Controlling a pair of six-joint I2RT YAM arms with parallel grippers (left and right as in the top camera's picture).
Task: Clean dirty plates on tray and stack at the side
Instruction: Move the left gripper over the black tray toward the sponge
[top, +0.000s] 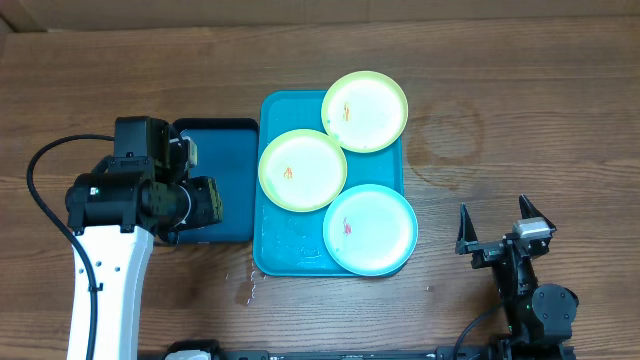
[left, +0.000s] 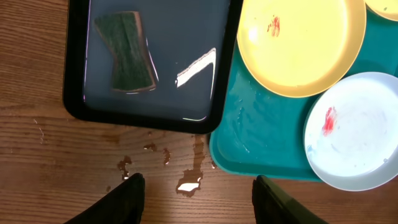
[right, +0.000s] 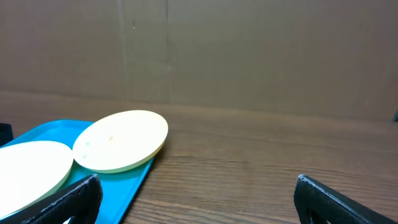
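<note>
The three plates lie on the turquoise tray (top: 285, 248) at mid-tabletop (top: 520, 100). The two lime-green plates (top: 302, 170) sit toward the far side and the light-blue plate (top: 370, 228) at the near right corner, each showing a small red smear. The left claw (left: 198, 182) hangs released, fingers about half open and holding nothing, above wet wood just off the near edge of the dark tray (left: 186, 37). A green sponge (left: 127, 53) lies in that tray, ahead of the claw and a little to its left. Its long axis runs roughly away from the claw, so the fingers would likely close across its narrow width. The right claw (top: 493, 208) is spread and also empty, well apart to the right of the turquoise tray and nearest the light-blue plate. The left arm looks better placed to fetch the sponge.
</note>
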